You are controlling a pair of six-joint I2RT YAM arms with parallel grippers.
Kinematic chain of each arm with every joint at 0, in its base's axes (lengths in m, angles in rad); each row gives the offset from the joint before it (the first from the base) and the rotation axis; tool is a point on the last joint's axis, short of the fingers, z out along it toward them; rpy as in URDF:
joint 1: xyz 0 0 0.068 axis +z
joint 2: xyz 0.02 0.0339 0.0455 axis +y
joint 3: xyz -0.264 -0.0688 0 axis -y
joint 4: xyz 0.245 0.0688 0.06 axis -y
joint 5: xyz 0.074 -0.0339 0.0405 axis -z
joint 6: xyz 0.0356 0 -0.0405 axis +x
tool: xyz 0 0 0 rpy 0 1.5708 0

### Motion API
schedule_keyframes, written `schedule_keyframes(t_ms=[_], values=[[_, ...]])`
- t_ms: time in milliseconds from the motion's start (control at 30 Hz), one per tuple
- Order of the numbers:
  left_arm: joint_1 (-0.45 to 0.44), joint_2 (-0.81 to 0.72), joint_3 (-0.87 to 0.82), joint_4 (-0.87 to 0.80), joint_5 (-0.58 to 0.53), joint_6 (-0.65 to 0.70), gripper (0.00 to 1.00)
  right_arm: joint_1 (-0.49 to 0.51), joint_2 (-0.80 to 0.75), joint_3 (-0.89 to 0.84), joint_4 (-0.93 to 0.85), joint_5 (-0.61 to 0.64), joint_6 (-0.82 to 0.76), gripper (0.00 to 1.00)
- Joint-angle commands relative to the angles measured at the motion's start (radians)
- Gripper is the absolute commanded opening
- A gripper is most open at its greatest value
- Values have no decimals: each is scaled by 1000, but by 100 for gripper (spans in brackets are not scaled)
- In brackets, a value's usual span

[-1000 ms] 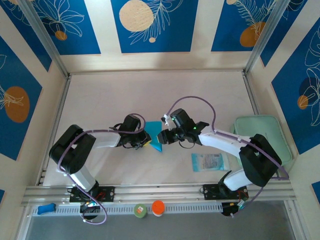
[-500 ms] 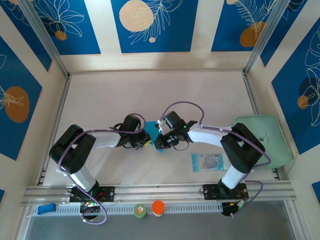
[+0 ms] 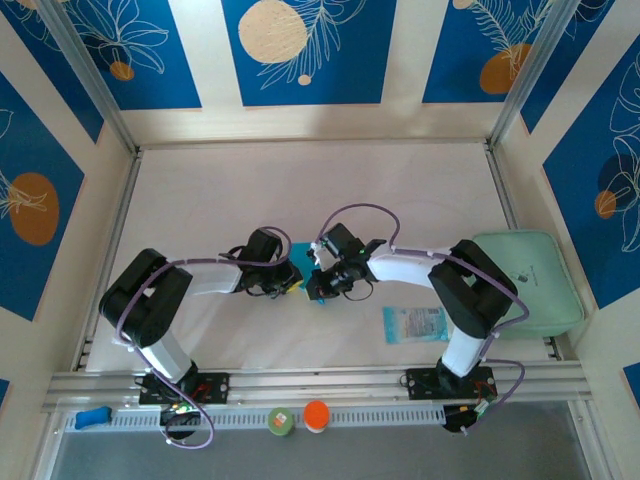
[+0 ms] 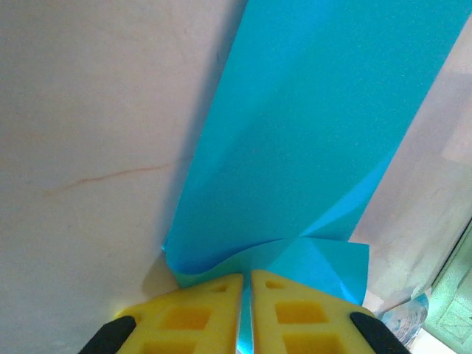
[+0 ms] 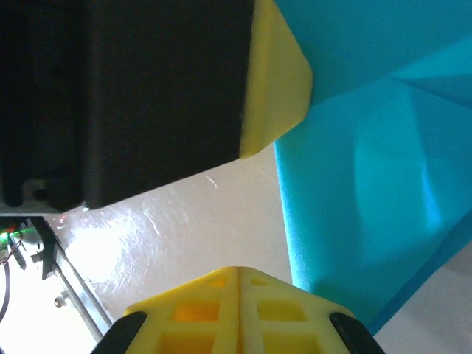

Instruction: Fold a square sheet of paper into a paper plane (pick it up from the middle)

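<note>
**While two grippers crowd one thin sheet, tearing is the hazard**

Although a fold has been started, the square sheet of paper (image 4: 317,133) is seen bowed and creased rather than flat, so the plane is judged far from finished. It is found near the middle of the table (image 3: 300,190), between the two grippers. The left gripper (image 4: 245,284) is closed to a narrow slit, and a sliver of cyan is pinched between its yellow pads, so the sheet is held by one edge. The right gripper (image 5: 240,276) is pressed fully closed just beside the sheet's edge. No paper is seen in its seam, so it is judged to be holding nothing.

Several failures may be expected from here:
- The thin paper could be torn or pulled out of the left pinch if the arms are drawn apart or twisted.
- A crooked crease could be set, since the sheet is already buckled near the pinch.
- The fingers could be knocked together, as they are packed almost touching beside the sheet.

A printed see-through packet (image 3: 415,323) lies well apart from the sheet, toward the right arm's base, and a mint-green pad (image 3: 535,280) lies farther off on that side. Nothing is found blocking the sheet except the grippers themselves
</note>
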Motion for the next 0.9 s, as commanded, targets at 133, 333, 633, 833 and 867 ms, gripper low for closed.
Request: schedule_keyframes(t_ms=[133,333,633,833,867], values=[[-11,43,-10,-110,-26,-12,15,2,32,32,-55,13,-15,6],[-11,46,-10,-112,-25,-12,15,0,50,43,-70,10,-19,6],[-10,43,-10,-113,-26,-11,15,-1,73,54,-89,4,-30,6],[-9,42,-10,-113,-24,-11,15,-1,91,61,-95,-25,-42,6],[-10,42,-10,-114,-23,-11,15,-1,94,63,-95,-36,-43,6]])
